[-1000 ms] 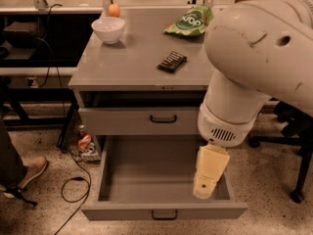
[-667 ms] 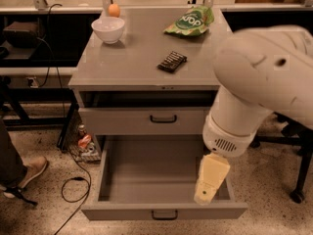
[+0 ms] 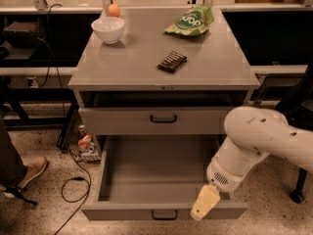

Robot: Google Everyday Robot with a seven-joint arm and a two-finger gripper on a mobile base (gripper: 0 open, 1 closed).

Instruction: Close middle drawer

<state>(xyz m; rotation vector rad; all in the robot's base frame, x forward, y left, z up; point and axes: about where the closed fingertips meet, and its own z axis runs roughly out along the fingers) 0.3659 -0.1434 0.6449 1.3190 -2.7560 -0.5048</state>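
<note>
The middle drawer (image 3: 146,180) of the grey cabinet is pulled far out and its inside is bare. Its front panel (image 3: 122,212) is at the bottom of the view, with a small dark loop handle (image 3: 164,214) at its centre. My gripper (image 3: 205,202), cream-coloured at the end of the white arm (image 3: 259,141), hangs over the front right corner of the drawer, at the top edge of the front panel. I cannot tell whether it touches the panel. The top drawer (image 3: 146,121) stands slightly out, with its handle (image 3: 163,118) visible. The lowest drawer is hidden.
On the cabinet top (image 3: 137,58) are a white bowl (image 3: 108,29), an orange ball (image 3: 114,10), a green snack bag (image 3: 191,20) and a dark bar (image 3: 172,61). A person's foot (image 3: 27,173) and a cable (image 3: 73,190) lie on the floor at left. A small bottle (image 3: 84,142) stands beside the cabinet.
My arm has swung down and to the right, uncovering the cabinet top. The gripper has dropped toward the front right corner of the open drawer. The drawer has not moved.
</note>
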